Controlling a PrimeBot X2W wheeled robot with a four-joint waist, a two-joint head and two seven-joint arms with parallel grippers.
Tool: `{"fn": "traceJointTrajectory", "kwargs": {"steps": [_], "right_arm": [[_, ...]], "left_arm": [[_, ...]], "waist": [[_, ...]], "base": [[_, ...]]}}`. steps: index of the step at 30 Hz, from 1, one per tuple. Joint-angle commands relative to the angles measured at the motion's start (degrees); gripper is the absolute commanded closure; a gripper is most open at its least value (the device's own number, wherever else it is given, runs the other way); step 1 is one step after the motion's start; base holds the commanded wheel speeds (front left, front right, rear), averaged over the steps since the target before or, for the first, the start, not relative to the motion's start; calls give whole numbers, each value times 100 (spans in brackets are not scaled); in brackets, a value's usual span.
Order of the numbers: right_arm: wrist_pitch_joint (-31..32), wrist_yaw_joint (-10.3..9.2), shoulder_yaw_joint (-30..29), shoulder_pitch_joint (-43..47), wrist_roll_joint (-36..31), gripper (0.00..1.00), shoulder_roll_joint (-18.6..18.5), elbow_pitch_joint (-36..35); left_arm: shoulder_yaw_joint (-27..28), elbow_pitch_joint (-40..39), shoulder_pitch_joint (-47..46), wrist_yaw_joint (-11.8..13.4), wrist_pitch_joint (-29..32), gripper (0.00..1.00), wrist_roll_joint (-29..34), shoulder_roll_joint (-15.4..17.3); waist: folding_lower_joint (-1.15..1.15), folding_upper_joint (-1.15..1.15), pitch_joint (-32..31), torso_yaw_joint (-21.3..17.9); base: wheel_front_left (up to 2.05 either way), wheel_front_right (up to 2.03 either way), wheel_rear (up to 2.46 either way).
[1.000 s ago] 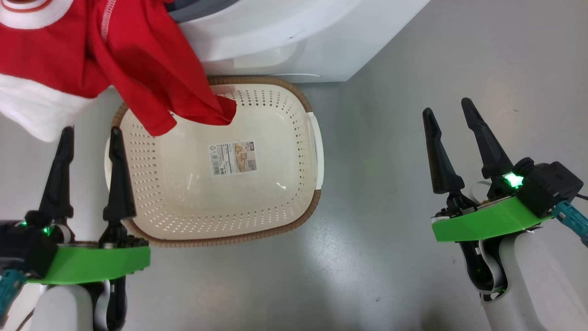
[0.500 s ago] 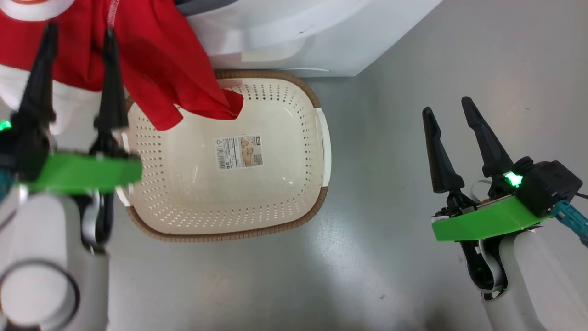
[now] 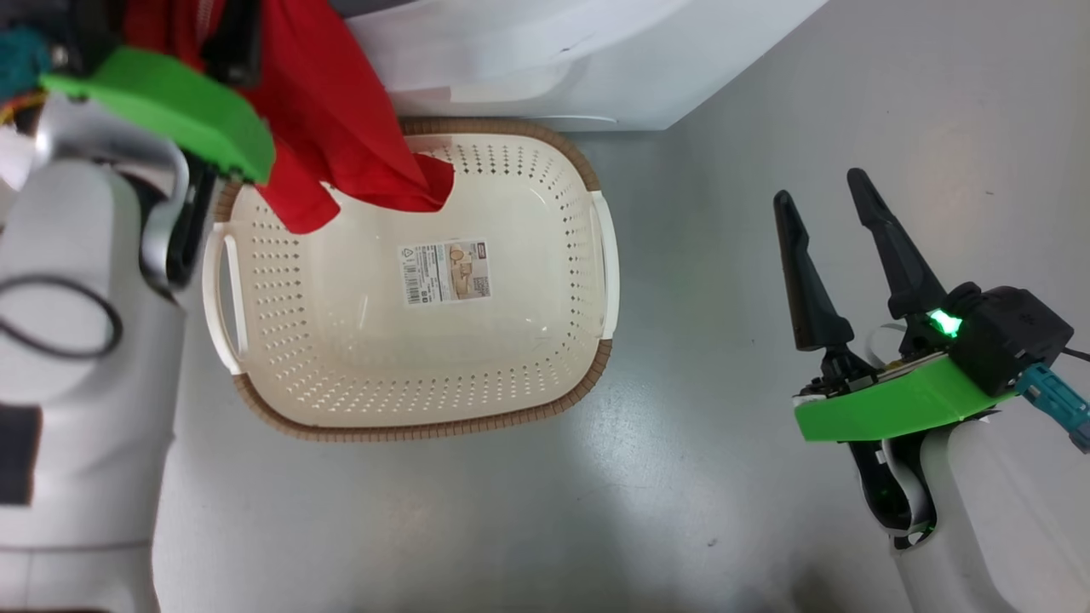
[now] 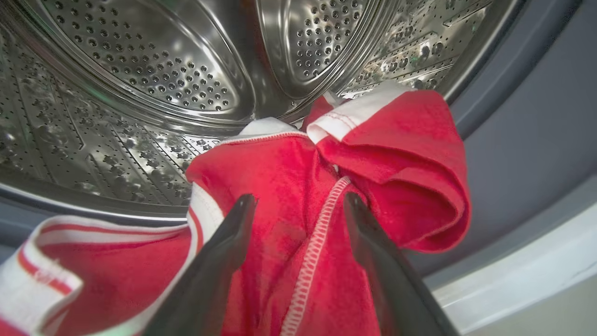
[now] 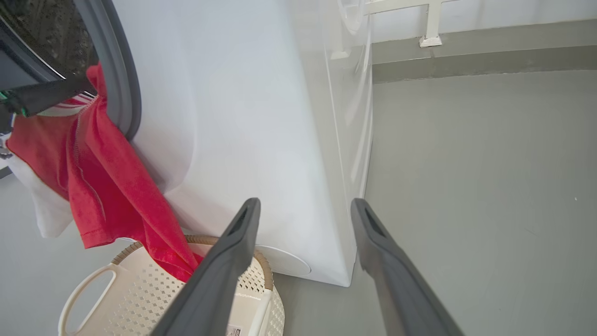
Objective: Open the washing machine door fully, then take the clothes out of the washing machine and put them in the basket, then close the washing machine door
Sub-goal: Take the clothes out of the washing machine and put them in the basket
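The red clothes hang from the mouth of the washing machine, with one tip drooping into the cream basket on the floor below. In the left wrist view my left gripper is open. Its fingers stand either side of a fold of the red clothes at the lip of the steel drum, not pinching it. My right gripper is open and holds nothing, low on the right, well clear of the basket. The washing machine door is out of view.
The machine's white side fills the space ahead of my right gripper. Grey floor stretches to the right up to a wall base. White fabric hangs beside the red cloth. The basket stands against the machine's foot.
My left arm has risen from the lower left, beside the basket, up to the clothes at the machine's mouth. The right gripper has stayed put; the head view has shifted slightly.
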Motion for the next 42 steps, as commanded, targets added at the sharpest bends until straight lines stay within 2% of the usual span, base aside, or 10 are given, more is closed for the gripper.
{"fn": "traceJointTrajectory", "kwargs": {"steps": [1,10,23,24,25,26,27,28,33,42], "right_arm": [[-36,43,145,65,-6,0,-2,-142],[-36,43,201,-3,-14,0,-43,-169],[-36,43,287,-100,-5,0,-43,-173],[-36,43,290,-107,-5,0,-42,-174],[-36,43,293,-119,-3,0,-38,-179],[-36,43,291,-122,-3,0,-37,-181],[-36,43,289,-124,-3,0,-35,-184],[-36,43,287,-126,-3,0,-34,-187],[-36,43,272,-132,-4,0,-31,-193],[-36,43,231,-136,-18,0,-49,-202]], "left_arm": [[65,29,-174,-31,56,0,1,294],[-135,1409,-1216,-16,448,0,3,212],[-347,3085,-2080,-29,475,0,-295,110],[-380,3164,-2115,-30,466,11,-327,110],[-454,3306,-2168,-30,465,58,-400,102],[-497,3358,-2190,-30,451,81,-434,99],[-535,3401,-2211,-30,428,95,-470,100],[-569,3440,-2229,-31,400,100,-510,100],[-697,3560,-2272,-31,272,100,-665,101],[-894,3612,-2248,-31,-412,100,-992,113]], "waist": [[0,0,12,1],[0,0,112,20],[0,0,209,-66],[0,0,214,-73],[0,0,223,-85],[0,0,226,-86],[0,0,230,-87],[0,0,234,-88],[0,0,243,-79],[0,0,224,-1]], "base": [[0,0,0],[0,0,0],[0,0,0],[0,0,0],[0,0,0],[0,0,0],[0,0,0],[0,0,0],[0,0,0],[0,0,0]]}}
